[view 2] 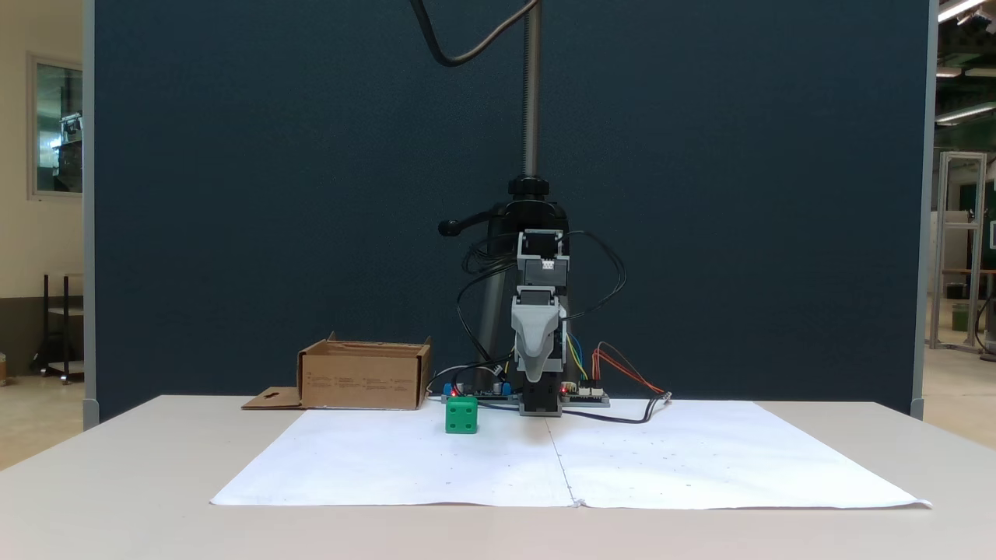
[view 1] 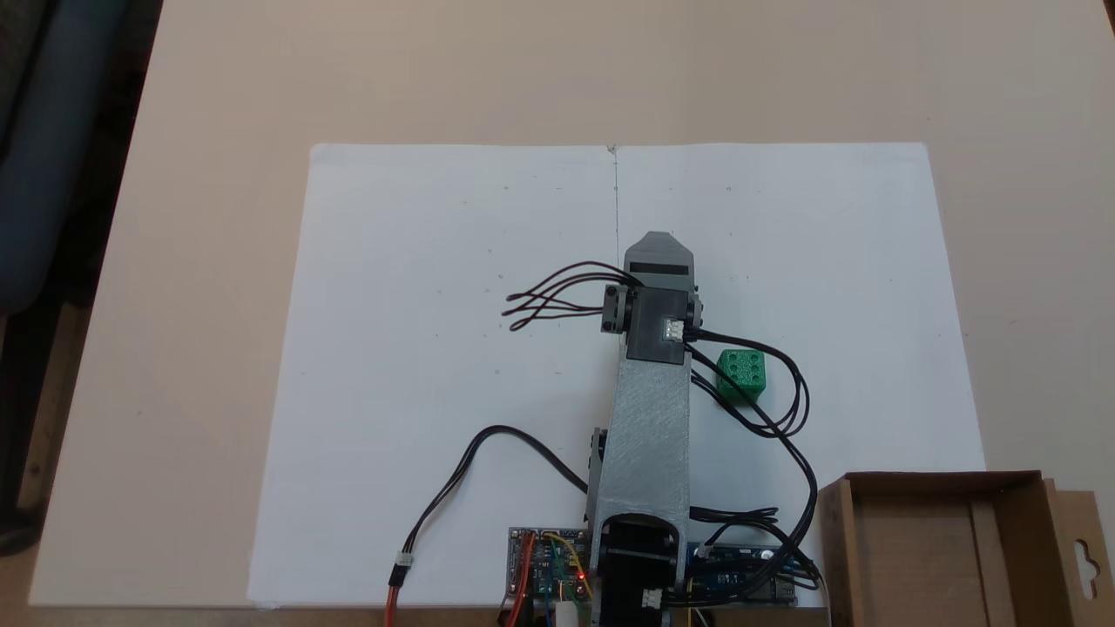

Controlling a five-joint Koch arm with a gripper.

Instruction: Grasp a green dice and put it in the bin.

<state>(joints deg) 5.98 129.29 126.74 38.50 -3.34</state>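
Note:
The green dice (view 1: pixel 740 374) (view 2: pixel 461 414) rests on the white paper, just right of the arm in a fixed view from above, untouched. The bin (view 1: pixel 945 481) (view 2: pixel 362 381), a low brown cardboard box, stands at the table's near right corner in that view, and nothing shows in the part of its inside that is in frame. My gripper (view 1: pixel 659 248) (view 2: pixel 535 372) hangs folded down in front of the arm, above the paper's centre seam and apart from the dice. Its jaws lie one behind the other, so a single grey tip shows.
A large white paper sheet (view 1: pixel 453 348) covers the middle of the beige table. Circuit boards (view 1: pixel 544 566) and looping black cables (view 1: pixel 784 409) sit around the arm's base; one cable loop passes close to the dice. The bin's flap (view 1: pixel 1080 557) sticks out sideways.

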